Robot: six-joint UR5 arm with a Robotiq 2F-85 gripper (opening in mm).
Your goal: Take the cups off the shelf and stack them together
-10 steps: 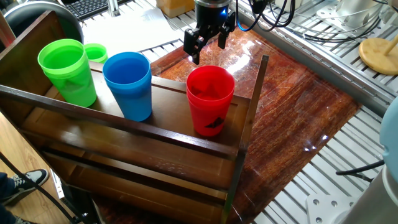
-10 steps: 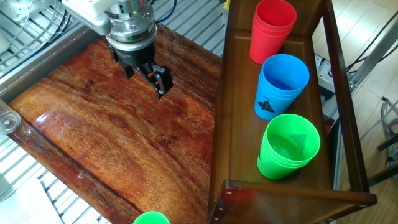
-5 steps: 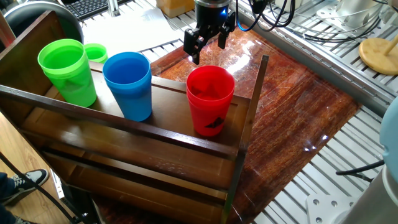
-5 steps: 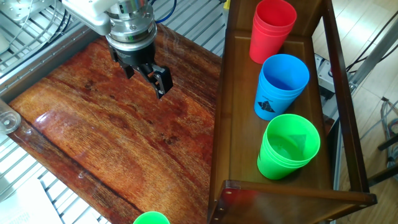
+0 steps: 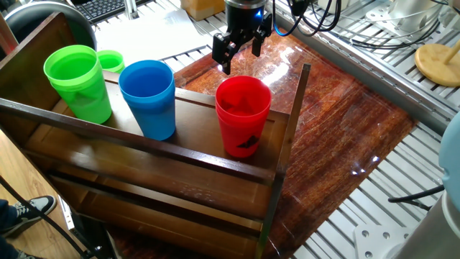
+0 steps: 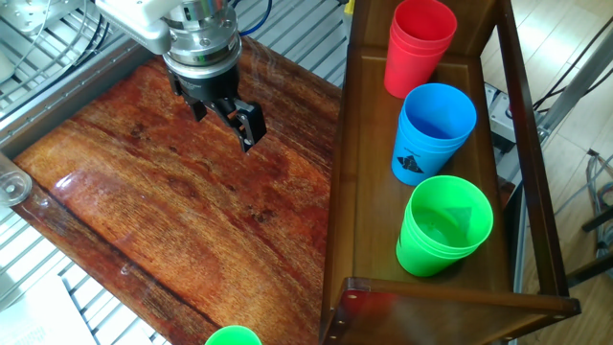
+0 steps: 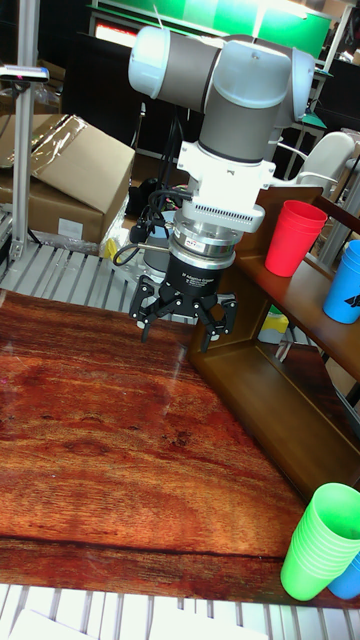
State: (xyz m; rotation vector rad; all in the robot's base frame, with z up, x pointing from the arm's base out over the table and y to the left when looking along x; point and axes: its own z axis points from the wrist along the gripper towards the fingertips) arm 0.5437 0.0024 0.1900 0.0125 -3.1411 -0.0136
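Shelf stands alongside the worktop and holds all three cups in a row: green cup, blue cup in the middle, red cup at the arm's end. None is off yet, so we judge this is the first pick. Gripper hovers over the worktop, clear of the shelf, fingers spread, holding nothing. Next we need to clear the rail, drop onto the red cup's rim, clamp and lift straight up.

Grey-and-white arm carries a black claw.
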